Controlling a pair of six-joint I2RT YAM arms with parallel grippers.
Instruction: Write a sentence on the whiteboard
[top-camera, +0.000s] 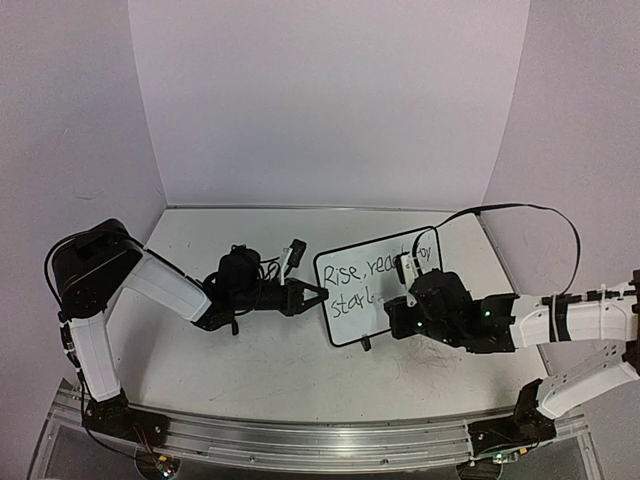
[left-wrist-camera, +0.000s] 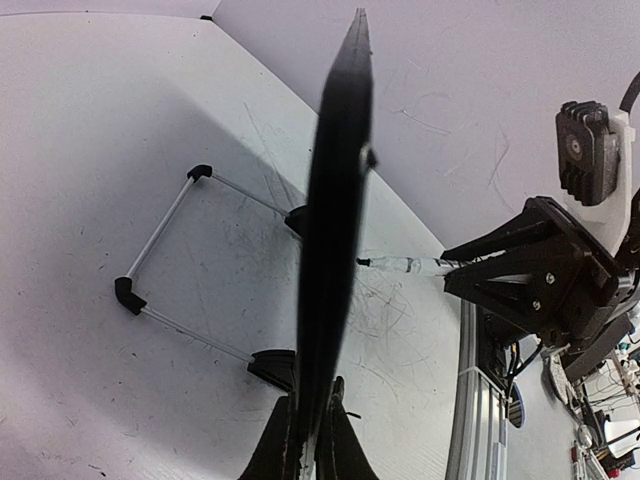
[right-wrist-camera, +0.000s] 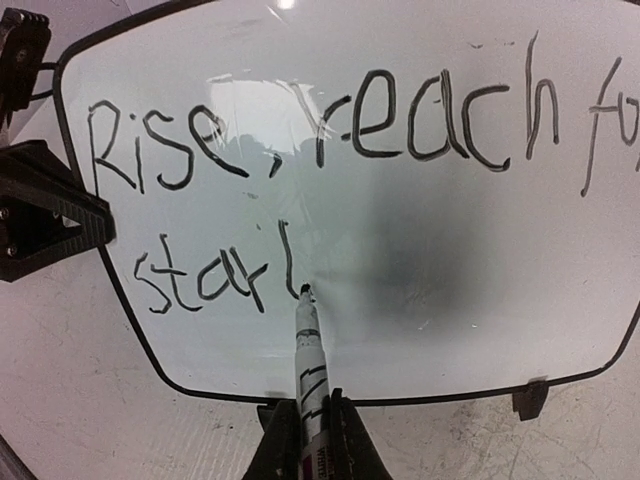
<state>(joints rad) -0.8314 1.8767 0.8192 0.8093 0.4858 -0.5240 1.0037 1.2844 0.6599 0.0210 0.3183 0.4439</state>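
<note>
Small whiteboard (top-camera: 348, 322) w/ thin blk frame & rounded corners stands near-upright on its wire stand (left-wrist-camera: 165, 230) at bench (top-camera: 260, 370) centre-right, face toward the arms, bearing blk handwritten sentence (right-wrist-camera: 322, 140) in 2 lines: "Rise, reach fo" (cut off at view edge) over "star" + one upright stroke.

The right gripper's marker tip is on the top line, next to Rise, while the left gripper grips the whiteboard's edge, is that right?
No. The right wrist view shows the marker tip on the second line, after "star", not beside "Rise". The left gripper does grip the whiteboard edge.
</note>
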